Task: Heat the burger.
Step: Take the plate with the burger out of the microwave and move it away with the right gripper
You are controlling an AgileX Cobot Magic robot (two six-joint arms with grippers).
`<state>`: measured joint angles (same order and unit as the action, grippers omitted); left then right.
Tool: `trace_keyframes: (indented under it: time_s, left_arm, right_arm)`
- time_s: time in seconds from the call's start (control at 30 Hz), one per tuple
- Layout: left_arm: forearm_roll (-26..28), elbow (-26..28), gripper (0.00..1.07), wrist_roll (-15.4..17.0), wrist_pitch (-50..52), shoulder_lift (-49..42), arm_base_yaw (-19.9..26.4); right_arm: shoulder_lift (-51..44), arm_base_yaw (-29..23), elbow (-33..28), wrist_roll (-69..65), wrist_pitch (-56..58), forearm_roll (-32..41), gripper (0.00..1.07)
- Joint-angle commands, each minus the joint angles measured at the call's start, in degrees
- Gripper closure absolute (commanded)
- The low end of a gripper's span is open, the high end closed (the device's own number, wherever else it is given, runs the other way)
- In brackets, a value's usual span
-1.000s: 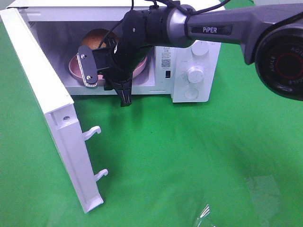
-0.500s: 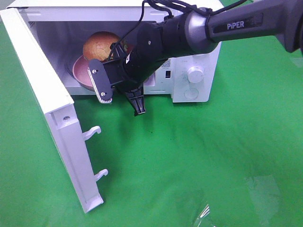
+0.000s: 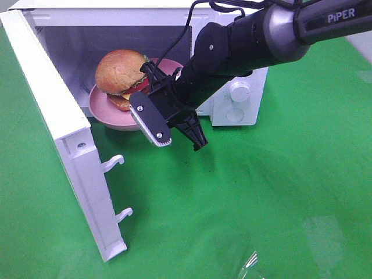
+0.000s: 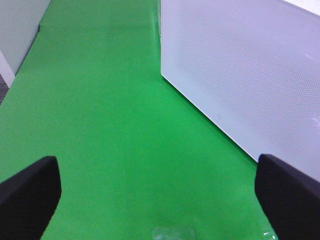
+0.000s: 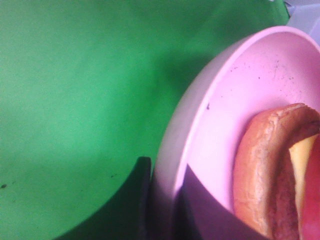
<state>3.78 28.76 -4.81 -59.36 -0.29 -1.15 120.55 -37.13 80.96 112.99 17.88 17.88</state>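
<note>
- The right gripper [image 3: 152, 110] has its jaws closed down on the rim of the pink plate [image 3: 104, 110], one jaw inside the rim and one outside.
- The burger [image 3: 121, 72] sits on that plate, just beyond the jaws; plate and burger hang at the mouth of the open microwave [image 3: 232, 87], partly over the green bench [image 3: 261, 197].
- The microwave door [image 3: 58, 133] stands wide open to the side of the jaws.
- Progress, as a judgement: the door is open and the plate gripped, and the burger is coming out. Setting the plate down is left.
- The right wrist view gives what the high camera cannot: the plate rim [image 5: 185, 145] pinched between dark jaws, with the bun edge [image 5: 260, 160] and cheese close by.
- The left wrist view shows the left gripper [image 4: 160, 195] with jaws spread wide and holding nothing, over bare green beside the door's outer face [image 4: 240, 75]; that arm is out of the high view.
</note>
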Motion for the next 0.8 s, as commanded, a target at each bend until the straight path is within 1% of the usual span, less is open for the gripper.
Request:
trace_keyframes:
  time_s: [0.03, 0.13, 0.2, 0.23, 0.27, 0.37, 0.4, 0.43, 0.5, 0.53, 0.57, 0.67, 0.73, 0.77, 0.8]
  left_arm:
    - [-0.11, -0.23, 0.03, 0.23, -0.06, -1.15, 0.17]
    - [-0.11, -0.23, 0.03, 0.23, -0.06, -1.15, 0.17]
    - [-0.11, -0.23, 0.03, 0.23, -0.06, -1.15, 0.17]
    - [-0.11, -0.23, 0.03, 0.23, -0.06, -1.15, 0.17]
    - [-0.11, -0.23, 0.03, 0.23, -0.06, -1.15, 0.17]
    - [-0.11, -0.23, 0.03, 0.23, -0.06, -1.15, 0.17]
    - [-0.11, -0.23, 0.03, 0.23, -0.06, -1.15, 0.17]
    - [-0.11, -0.23, 0.03, 0.23, -0.06, -1.15, 0.17]
    - [-0.11, -0.23, 0.03, 0.23, -0.06, -1.15, 0.17]
    - [-0.11, -0.23, 0.03, 0.23, -0.06, -1.15, 0.17]
    - [-0.11, -0.23, 0.03, 0.23, -0.06, -1.15, 0.17]
    - [-0.11, -0.23, 0.03, 0.23, -0.06, -1.15, 0.17]
    - [-0.11, -0.23, 0.03, 0.23, -0.06, -1.15, 0.17]
    - [-0.11, -0.23, 0.03, 0.23, -0.06, -1.15, 0.17]
    - [-0.11, -0.23, 0.03, 0.23, -0.06, -1.15, 0.17]
  right_arm:
    - [-3.78, 1.49, -1.55, 3.15, -1.32, 2.52, 1.07]
    - [-4.24, 1.55, -2.01, 3.32, -1.38, 2.58, 1.07]
    - [-6.65, 2.12, -4.64, 4.41, -1.38, 2.64, 1.07]
    - [-6.65, 2.12, -4.64, 4.41, -1.38, 2.64, 1.07]
    - [-7.96, 2.12, -6.36, 4.81, -1.66, 2.64, 1.07]
    - [-8.48, 2.12, -7.10, 5.21, -1.72, 2.64, 1.07]
    - [-9.74, 2.12, -8.77, 5.73, -1.78, 2.64, 1.07]
    - [-9.74, 2.12, -8.77, 5.73, -1.78, 2.64, 1.07]
    - [-12.26, 1.66, -12.49, 5.84, -1.78, 2.64, 1.07]
    - [-12.26, 1.66, -12.49, 5.84, -1.78, 2.64, 1.07]
    - [-13.41, 1.26, -14.21, 5.90, -1.78, 2.86, 1.07]
    - [-14.04, 0.97, -15.13, 5.79, -1.78, 2.86, 1.07]
    - [-16.84, 0.97, -18.79, 5.16, -1.83, 2.86, 1.07]
    - [-16.84, 0.97, -18.79, 5.16, -1.83, 2.86, 1.07]
    - [-18.68, 0.97, -20.80, 5.16, -1.89, 2.86, 1.07]
